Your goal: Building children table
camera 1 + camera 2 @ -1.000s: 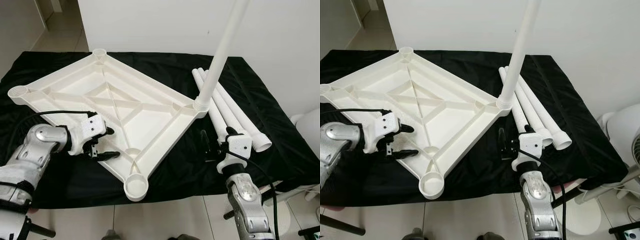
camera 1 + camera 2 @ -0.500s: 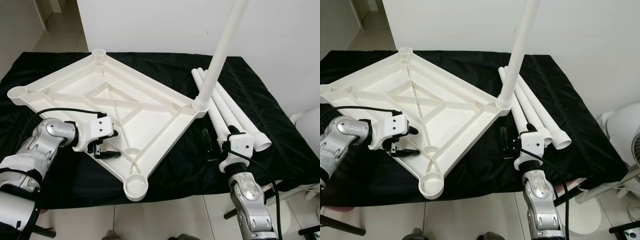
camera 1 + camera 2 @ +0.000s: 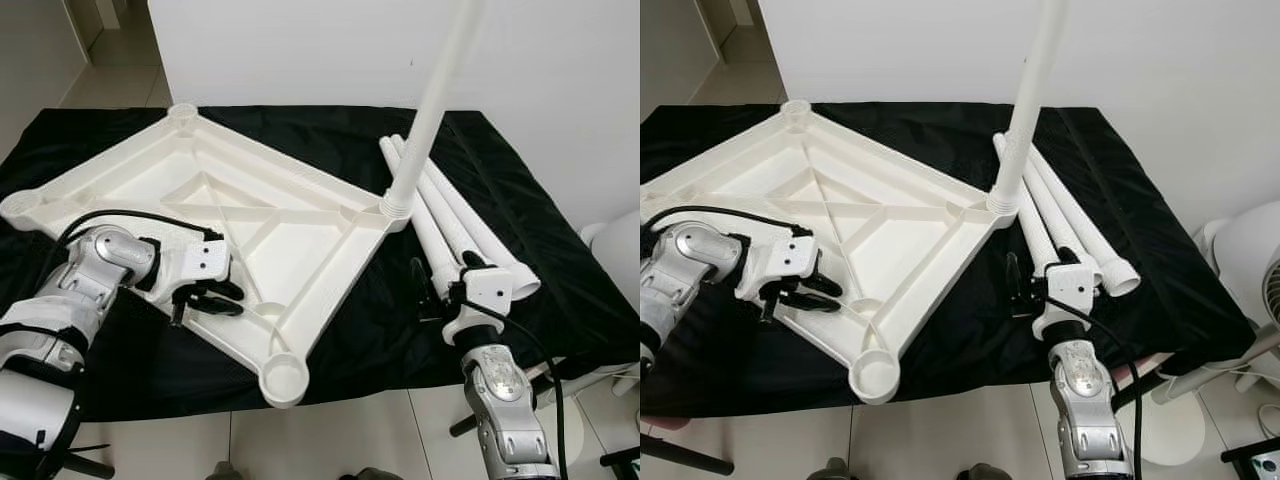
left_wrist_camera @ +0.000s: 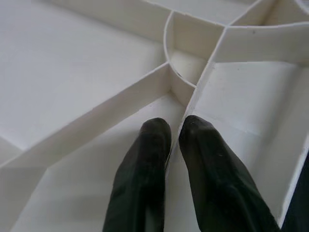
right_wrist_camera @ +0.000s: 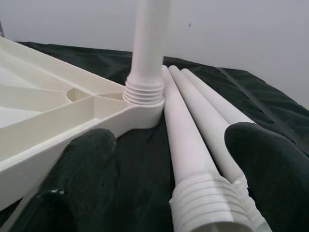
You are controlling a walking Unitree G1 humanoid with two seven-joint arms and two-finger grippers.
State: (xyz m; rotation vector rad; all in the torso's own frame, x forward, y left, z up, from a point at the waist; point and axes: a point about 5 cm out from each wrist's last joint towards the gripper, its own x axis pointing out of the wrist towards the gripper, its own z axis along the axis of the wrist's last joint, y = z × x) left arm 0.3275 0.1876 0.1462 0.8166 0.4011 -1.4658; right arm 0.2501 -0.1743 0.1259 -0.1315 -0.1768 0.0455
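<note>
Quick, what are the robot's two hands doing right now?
Left tool: shut on a thin rib of the white tabletop.
Right tool: open, holding nothing, by the loose legs.

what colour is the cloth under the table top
Black. The cloth spreads plain and dark under the white table top; the left eye view shows it best.

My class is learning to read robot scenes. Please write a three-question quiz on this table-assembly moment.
1. True or false: one leg already stands upright in a corner socket of the tabletop.
2. How many loose legs lie on the black cloth?
3. What are the left gripper fingers closed on? A) a rib of the tabletop B) a loose leg C) the cloth

Key: 1 true; 2 three; 3 A
</note>
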